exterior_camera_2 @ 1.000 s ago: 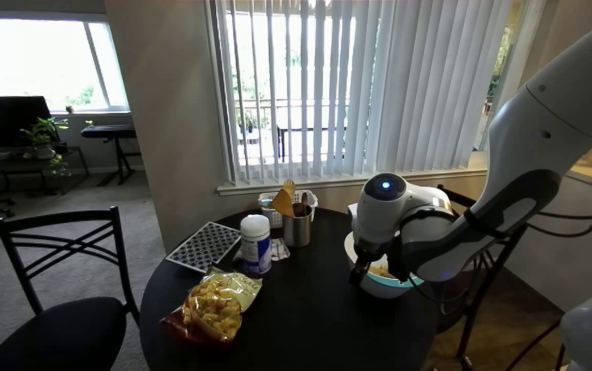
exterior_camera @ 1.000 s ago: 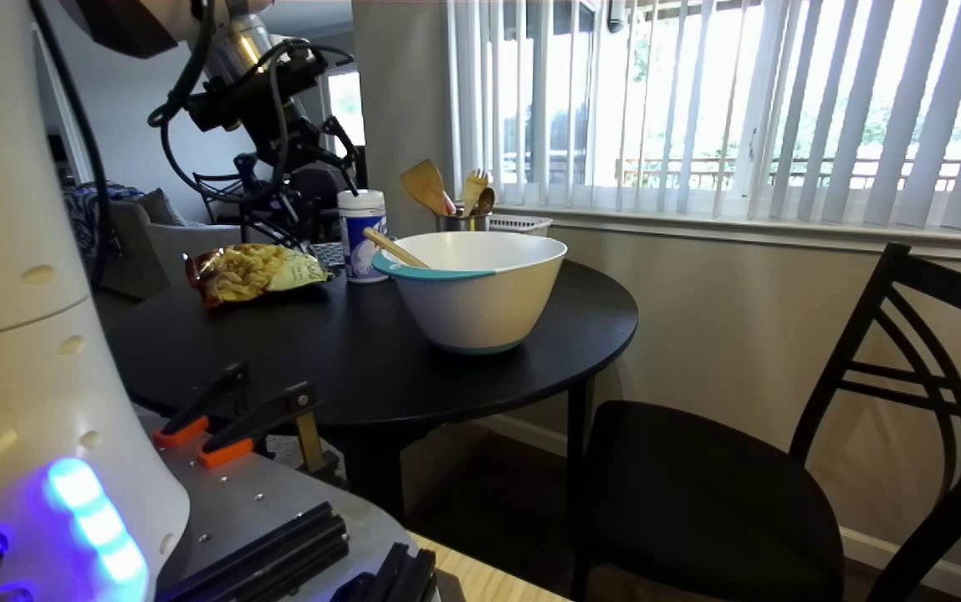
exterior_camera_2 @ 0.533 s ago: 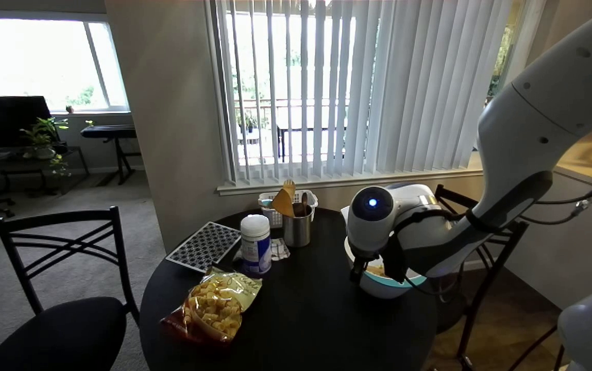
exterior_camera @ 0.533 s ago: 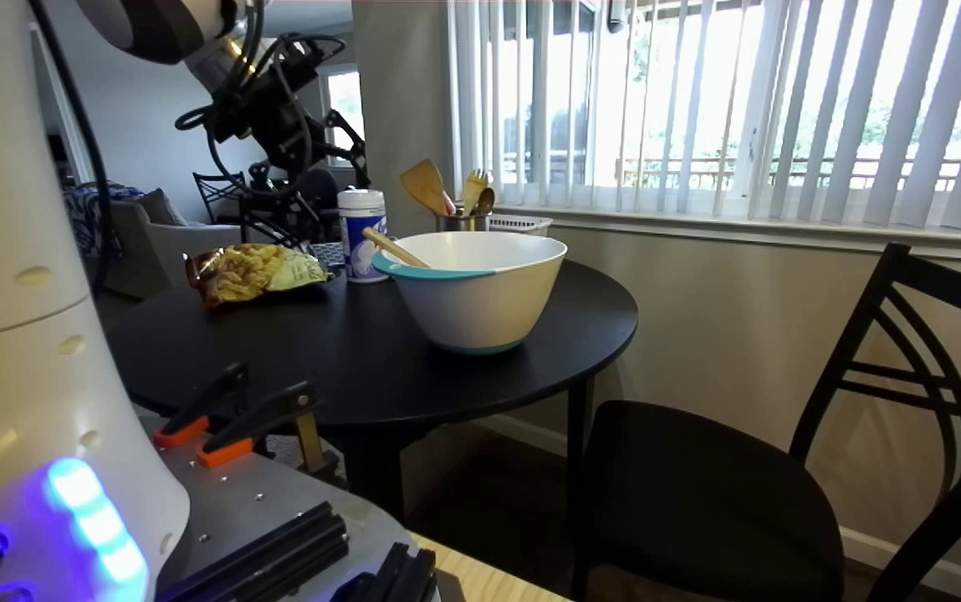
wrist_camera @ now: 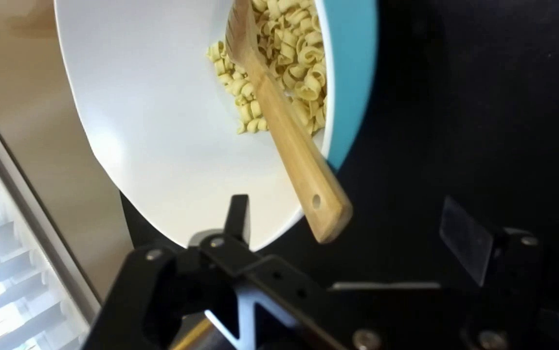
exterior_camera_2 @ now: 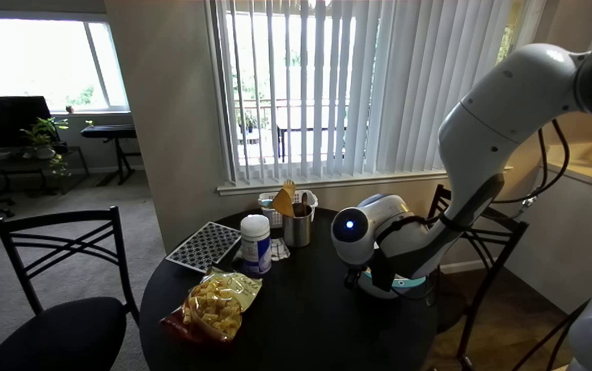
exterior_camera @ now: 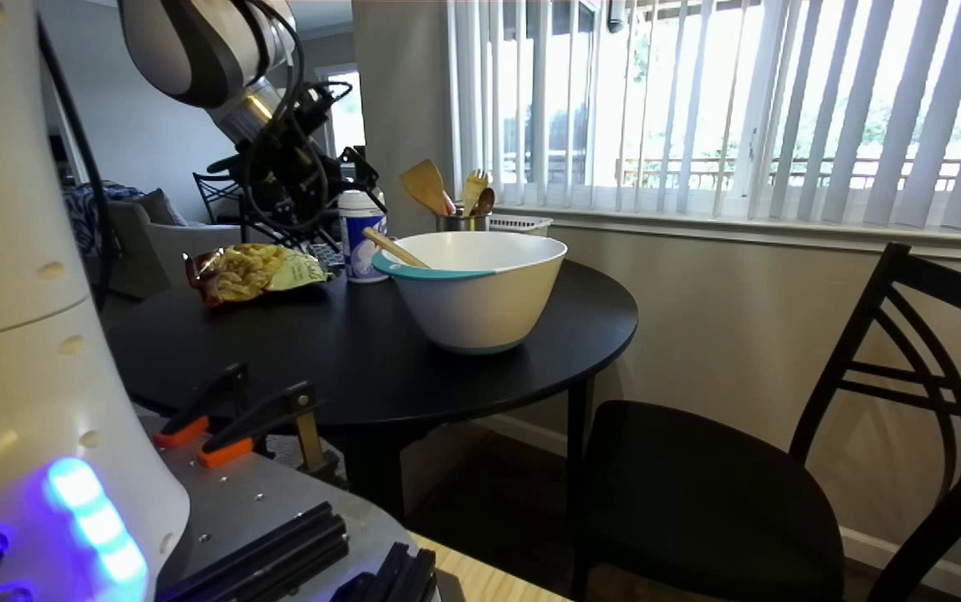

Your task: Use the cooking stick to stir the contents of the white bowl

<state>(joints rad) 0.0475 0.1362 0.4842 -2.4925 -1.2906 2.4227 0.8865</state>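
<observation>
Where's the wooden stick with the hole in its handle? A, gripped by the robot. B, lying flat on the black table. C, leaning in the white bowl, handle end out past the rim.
C: the wrist view shows the cooking stick slanting out of the white bowl across its rim, the open gripper not touching it.

The robot arm (exterior_camera_2: 473,154) is blocking most of the white bowl (exterior_camera_2: 370,288) from me in an exterior view, mainly its 6 o'clock side peeking out. The wrist view is cropping the bowl, the pasta (wrist_camera: 306,63) and the tip of the cooking stick (wrist_camera: 289,136) at 12 o'clock, the gripper (wrist_camera: 352,228) at 6. In an exterior view the bowl's wall is hiding the stick's lower end, and lettering on the snack bag (exterior_camera: 254,273) at 9 o'clock is looking too small to read.
</observation>
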